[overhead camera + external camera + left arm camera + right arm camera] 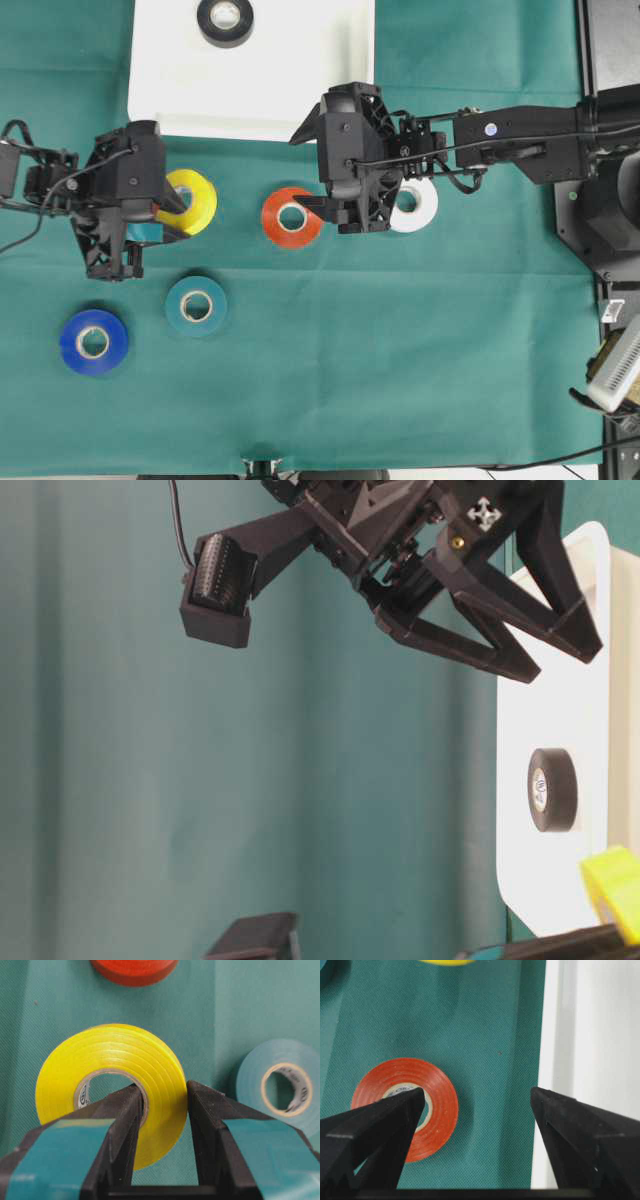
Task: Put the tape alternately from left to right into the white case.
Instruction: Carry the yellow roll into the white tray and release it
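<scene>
Now my left gripper (162, 1110) pinches the yellow roll (112, 1087) by one wall, just below the case (300, 95), which holds the black roll (225, 20); right gripper (477, 1105) gapes empty. Risk: so narrow a bite could let it swing or slip

1. Tape rolls: six, one per colour — yellow (192, 200), red (291, 217), white (414, 205), teal (196, 306), blue (93, 342), black (225, 21)
2. White case (300, 80): one, at 12 o'clock
3. Grippers: two — left (170, 212), right (322, 170)
</scene>
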Robot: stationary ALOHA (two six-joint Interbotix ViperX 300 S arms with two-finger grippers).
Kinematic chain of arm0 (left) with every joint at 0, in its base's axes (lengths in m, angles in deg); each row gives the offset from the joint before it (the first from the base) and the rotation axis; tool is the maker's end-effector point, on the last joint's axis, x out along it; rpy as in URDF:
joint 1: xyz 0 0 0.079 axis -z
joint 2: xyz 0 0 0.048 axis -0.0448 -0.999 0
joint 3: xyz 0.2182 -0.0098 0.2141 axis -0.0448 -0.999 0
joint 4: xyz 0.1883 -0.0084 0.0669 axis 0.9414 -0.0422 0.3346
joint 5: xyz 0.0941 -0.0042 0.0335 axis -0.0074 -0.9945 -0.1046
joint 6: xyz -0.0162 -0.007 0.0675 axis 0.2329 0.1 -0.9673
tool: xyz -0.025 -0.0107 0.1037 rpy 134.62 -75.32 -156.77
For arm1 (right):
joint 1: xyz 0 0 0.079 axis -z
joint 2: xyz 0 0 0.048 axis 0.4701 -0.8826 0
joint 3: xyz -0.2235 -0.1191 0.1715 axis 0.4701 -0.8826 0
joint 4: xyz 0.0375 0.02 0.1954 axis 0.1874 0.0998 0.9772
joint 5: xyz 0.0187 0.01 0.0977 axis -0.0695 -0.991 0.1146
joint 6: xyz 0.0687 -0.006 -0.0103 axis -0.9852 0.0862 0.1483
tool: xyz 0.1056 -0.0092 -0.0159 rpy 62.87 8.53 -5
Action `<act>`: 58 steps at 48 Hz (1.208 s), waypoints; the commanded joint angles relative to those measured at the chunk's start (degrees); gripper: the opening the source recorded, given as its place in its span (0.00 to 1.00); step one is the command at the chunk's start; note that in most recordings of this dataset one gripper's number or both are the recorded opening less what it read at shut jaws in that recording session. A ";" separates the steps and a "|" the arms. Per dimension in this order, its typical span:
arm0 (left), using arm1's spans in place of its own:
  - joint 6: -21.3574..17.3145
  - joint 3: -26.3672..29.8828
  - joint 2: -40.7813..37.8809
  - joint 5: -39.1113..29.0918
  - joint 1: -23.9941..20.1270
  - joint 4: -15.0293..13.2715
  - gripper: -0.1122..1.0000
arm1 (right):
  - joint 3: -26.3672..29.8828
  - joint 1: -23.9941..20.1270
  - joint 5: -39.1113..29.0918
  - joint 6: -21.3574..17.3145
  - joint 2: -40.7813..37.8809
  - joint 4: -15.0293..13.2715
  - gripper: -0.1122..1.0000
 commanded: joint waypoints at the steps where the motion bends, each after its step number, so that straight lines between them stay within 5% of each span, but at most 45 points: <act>1: -0.09 1.32 2.46 -0.09 -0.88 0.26 0.34 | 0.53 -0.09 0.53 0.00 0.97 -0.09 0.69; 9: -1.41 1.41 3.43 -1.14 -3.96 0.26 0.34 | 0.44 -0.18 0.44 0.00 0.97 -0.09 0.69; 27: -13.18 2.37 3.43 -3.78 -12.48 0.18 0.34 | 0.44 -0.26 0.44 -0.09 0.97 -0.09 0.69; 58: -21.53 4.92 -2.02 -3.60 -21.97 0.26 0.34 | 0.44 -0.26 0.44 -0.09 0.62 0.00 0.69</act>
